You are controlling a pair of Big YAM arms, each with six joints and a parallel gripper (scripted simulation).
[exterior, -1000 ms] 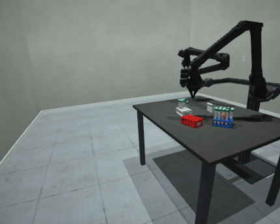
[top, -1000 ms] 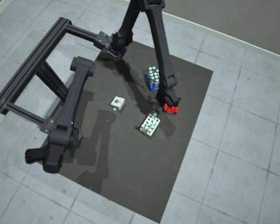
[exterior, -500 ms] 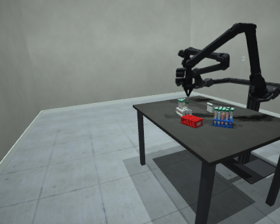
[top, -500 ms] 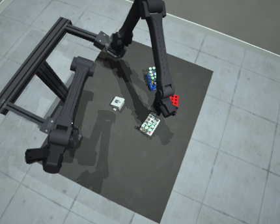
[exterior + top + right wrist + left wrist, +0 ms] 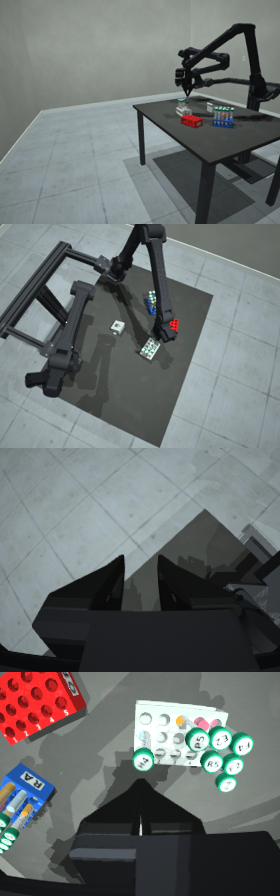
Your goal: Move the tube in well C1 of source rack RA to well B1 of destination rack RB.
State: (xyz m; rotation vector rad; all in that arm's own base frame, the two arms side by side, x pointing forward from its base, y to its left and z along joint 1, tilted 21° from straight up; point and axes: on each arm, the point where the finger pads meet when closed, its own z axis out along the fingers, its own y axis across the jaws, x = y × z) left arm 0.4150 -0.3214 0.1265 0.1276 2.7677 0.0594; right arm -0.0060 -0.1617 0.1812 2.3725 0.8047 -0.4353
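Note:
The white rack RB (image 5: 157, 346) (image 5: 187, 113) (image 5: 172, 707) bears several green-capped tubes, bunched on the right in the left wrist view. A tube with cap H4 (image 5: 143, 760) stands alone in its leftmost column there, seemingly in the middle row. The blue rack RA (image 5: 152, 311) (image 5: 223, 125) (image 5: 42, 790) also holds several tubes; part of it is hidden. My left gripper (image 5: 187, 96) (image 5: 140, 785) is shut and empty above RB, its tips close below the H4 cap in the left wrist view. My right gripper (image 5: 141, 561) is part-open and empty, away from the racks.
A red rack (image 5: 175, 324) (image 5: 192, 121) (image 5: 77, 706) without tubes stands near RB and RA. A small white box (image 5: 118, 326) (image 5: 210, 107), seemingly the DONE button, stands nearer the arm bases. Whether its lamp is lit cannot be told. My left arm hides parts of RA and the red rack.

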